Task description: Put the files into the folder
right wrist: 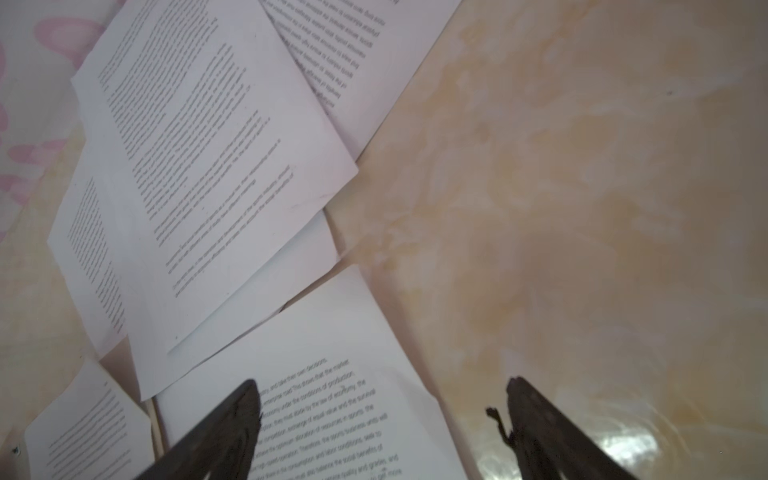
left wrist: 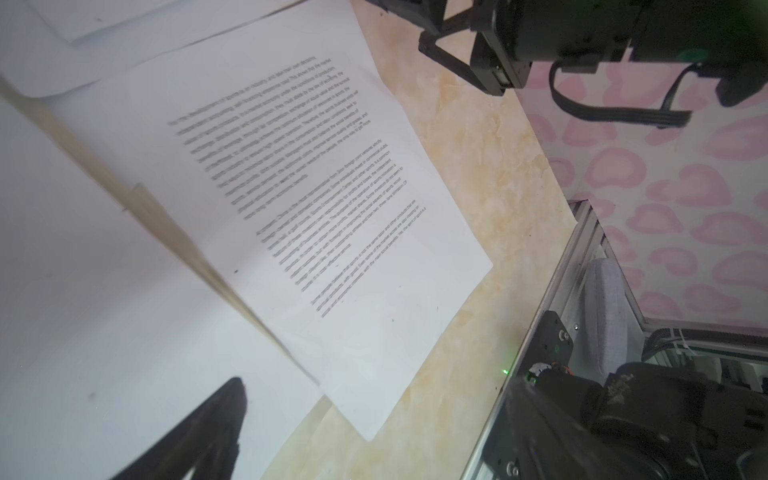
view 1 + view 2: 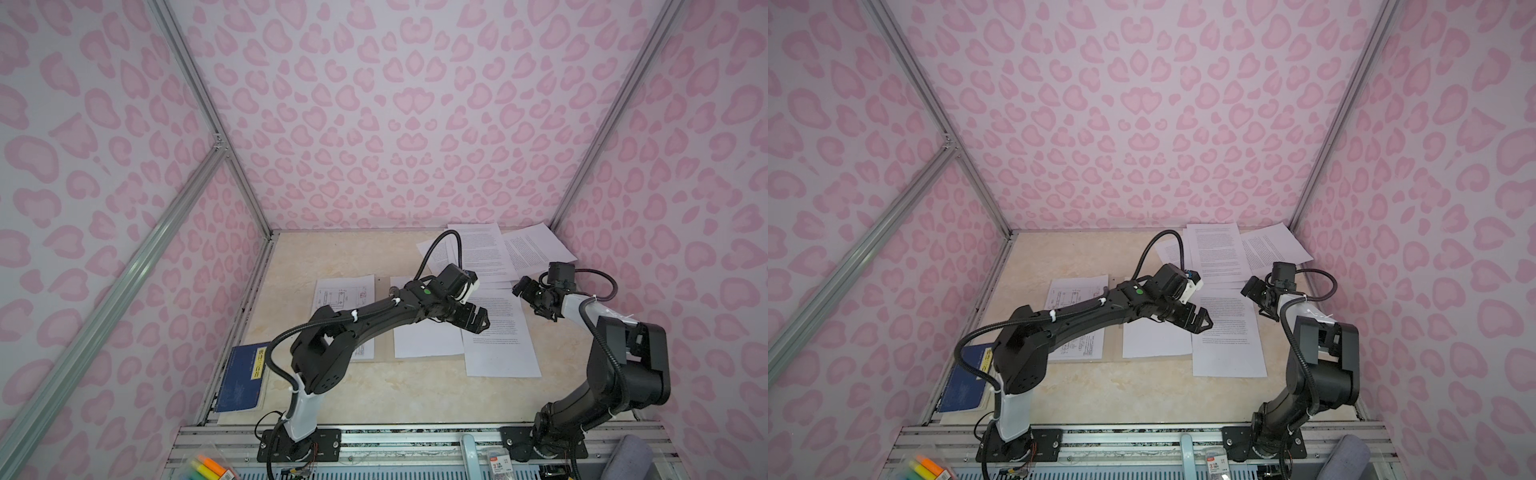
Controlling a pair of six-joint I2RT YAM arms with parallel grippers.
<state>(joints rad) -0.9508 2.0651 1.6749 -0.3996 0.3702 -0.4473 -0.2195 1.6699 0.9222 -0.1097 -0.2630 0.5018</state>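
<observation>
The folder (image 3: 384, 351) lies open and flat mid-table. A file with line drawings (image 3: 345, 293) rests on its left leaf and a file with printed text on its right leaf. Another printed file (image 3: 500, 347) lies along the folder's right edge (image 2: 166, 224). Several more printed files (image 3: 494, 249) are heaped at the back right. My left gripper (image 3: 478, 322) hovers open over the seam between these two printed files; both fingers show in its wrist view. My right gripper (image 1: 382, 415) stands open and empty above the right-hand one's far corner (image 1: 332, 395).
A dark blue book with a yellow label (image 3: 243, 380) lies at the front left beside the wall rail. Highlighters (image 3: 210, 467) and a grey pouch (image 3: 631, 457) sit on the front frame. Pink patterned walls close in three sides.
</observation>
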